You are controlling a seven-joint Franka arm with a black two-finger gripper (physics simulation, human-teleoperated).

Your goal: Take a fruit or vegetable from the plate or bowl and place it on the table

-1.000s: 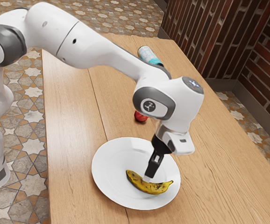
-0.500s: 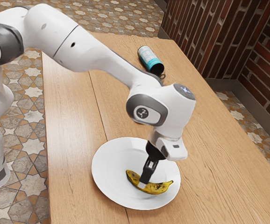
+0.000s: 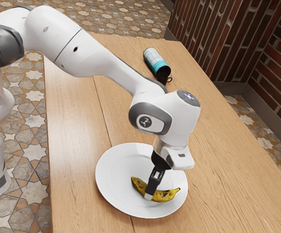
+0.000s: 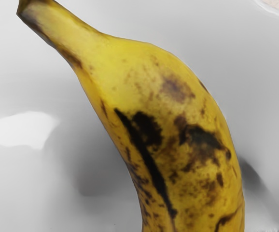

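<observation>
Jaws at banana (image 3: 165, 195), exterior view, black-streaked peel (image 4: 139, 72), wrist view

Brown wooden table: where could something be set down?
The table is bare beside the round white plate, toward the exterior view's left and right. Crowded: the plate's spotted yellow banana, with the black end effector there.

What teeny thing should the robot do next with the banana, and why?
I'd probably squeeze the gripper snugly on the banana before lifting. The gripper's tip is down at the banana's side, and the banana lies on the plate, not the table.
</observation>
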